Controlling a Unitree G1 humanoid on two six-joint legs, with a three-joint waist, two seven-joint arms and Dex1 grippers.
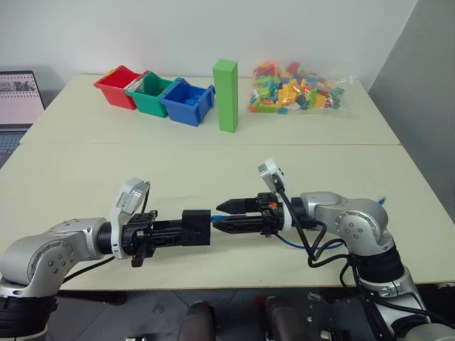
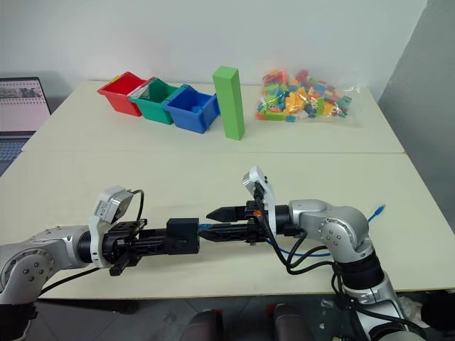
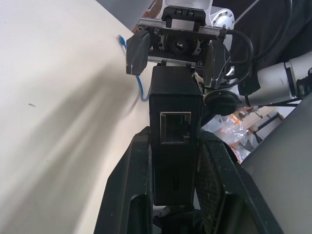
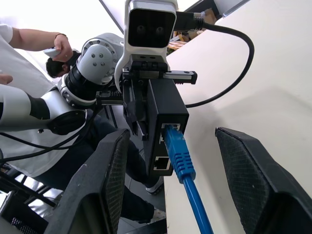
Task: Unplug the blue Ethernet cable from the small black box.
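The small black box [image 1: 197, 227] hangs above the table's front edge, with my left gripper [image 1: 174, 232] shut on it. The blue Ethernet cable [image 4: 177, 152] is plugged into one port of the box [image 4: 166, 113]; a second port beside it is empty. My right gripper [image 1: 216, 216] points at the box from the right. It is open, with one finger on each side of the plug and clear gaps between. The cable [image 1: 290, 242] runs back under the right arm, and its free end [image 1: 382, 202] lies on the table at the right.
Red [image 1: 117, 87], green [image 1: 149, 93] and blue [image 1: 187, 101] bins stand at the back left. Next to them are an upright green block [image 1: 226, 95] and a bag of coloured bricks [image 1: 295, 89]. A laptop [image 1: 18, 99] sits far left. A person [image 4: 29, 41] stands behind.
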